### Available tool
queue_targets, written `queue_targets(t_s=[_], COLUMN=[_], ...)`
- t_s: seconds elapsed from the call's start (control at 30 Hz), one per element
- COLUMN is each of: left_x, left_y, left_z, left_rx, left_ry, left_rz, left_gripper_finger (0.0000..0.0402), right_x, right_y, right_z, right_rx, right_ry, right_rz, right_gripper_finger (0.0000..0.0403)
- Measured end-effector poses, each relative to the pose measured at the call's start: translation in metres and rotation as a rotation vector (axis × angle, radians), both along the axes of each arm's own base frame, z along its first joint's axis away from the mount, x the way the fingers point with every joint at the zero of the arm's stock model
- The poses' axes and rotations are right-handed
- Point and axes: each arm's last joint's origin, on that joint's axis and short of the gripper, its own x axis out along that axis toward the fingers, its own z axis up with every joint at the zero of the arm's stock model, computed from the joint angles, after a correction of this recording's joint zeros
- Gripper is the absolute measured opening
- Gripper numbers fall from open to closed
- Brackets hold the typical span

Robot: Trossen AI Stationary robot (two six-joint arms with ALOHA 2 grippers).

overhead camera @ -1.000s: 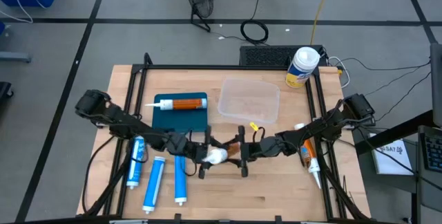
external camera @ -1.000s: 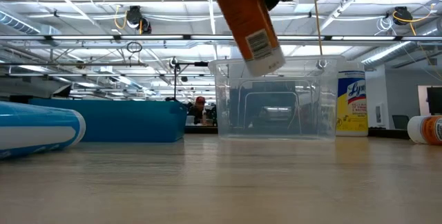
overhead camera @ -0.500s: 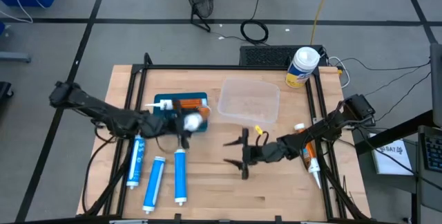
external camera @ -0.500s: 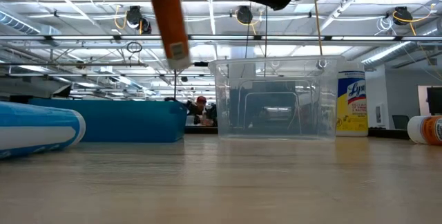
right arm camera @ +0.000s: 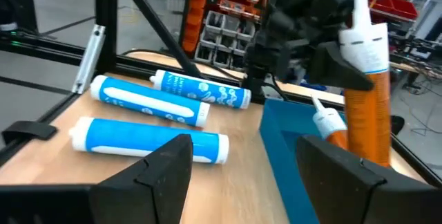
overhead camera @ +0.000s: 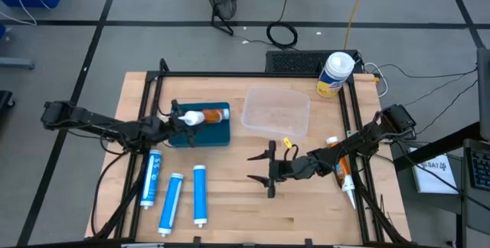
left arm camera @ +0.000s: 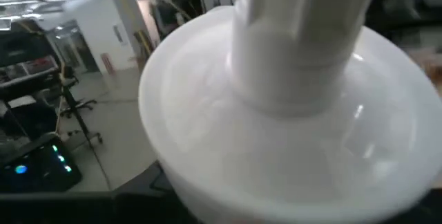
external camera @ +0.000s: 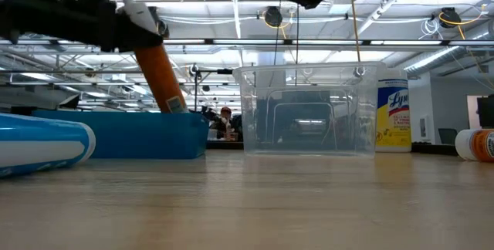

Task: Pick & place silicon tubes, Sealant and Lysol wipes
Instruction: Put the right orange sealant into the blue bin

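- Sealant tube, orange with a white nozzle, hangs tilted over the blue tray, clamped at its nozzle end in the left gripper; a second orange tube lies in that tray.
- The right gripper hovers above bare table in front of the clear plastic box, its jaws spread and holding nothing.
- Three blue silicone tubes lie side by side near the table's front left.
- The Lysol wipes stand upright at the back right corner, just beyond the clear box.
- Another orange nozzle tube lies along the right edge, under the right arm.
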Motion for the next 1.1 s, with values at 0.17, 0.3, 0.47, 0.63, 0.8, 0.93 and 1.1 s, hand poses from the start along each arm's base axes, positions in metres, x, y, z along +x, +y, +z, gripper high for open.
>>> queue_targets(t_s=[0.17,0.3,0.47,0.63,0.8,0.93,1.1], left_x=[-0.009,-0.009,-0.008,-0.007,-0.004,-0.003,-0.001], left_y=[0.008,0.010,0.012,0.015,0.017,0.020,0.023], left_z=[-0.013,-0.013,-0.016,-0.023,-0.027,-0.030,-0.032], left_rx=[-0.051,-0.078,-0.111,-0.124,-0.127,-0.131,-0.146], left_ry=[-0.081,-0.094,-0.092,-0.055,-0.030,-0.011,-0.006], left_rz=[-0.006,-0.059,-0.094,-0.076,-0.093,-0.080,-0.091], left_gripper_finger=[0.0207,0.0207,0.0206,0.0206,0.0206,0.0206,0.0206], right_x=[0.000,0.000,0.000,0.000,0.000,0.000,0.000], right_y=[0.000,0.000,0.000,0.000,0.000,0.000,0.000], right_z=[0.000,0.000,0.000,0.000,0.000,0.000,0.000], right_rx=[0.001,0.000,0.000,-0.002,-0.005,-0.010,-0.010], right_ry=[0.000,0.000,0.000,0.000,0.000,0.000,0.000], right_rz=[0.000,0.000,0.000,0.000,0.000,0.000,0.000], right_gripper_finger=[0.0238,0.0238,0.0238,0.0238,0.0238,0.0238,0.0238])
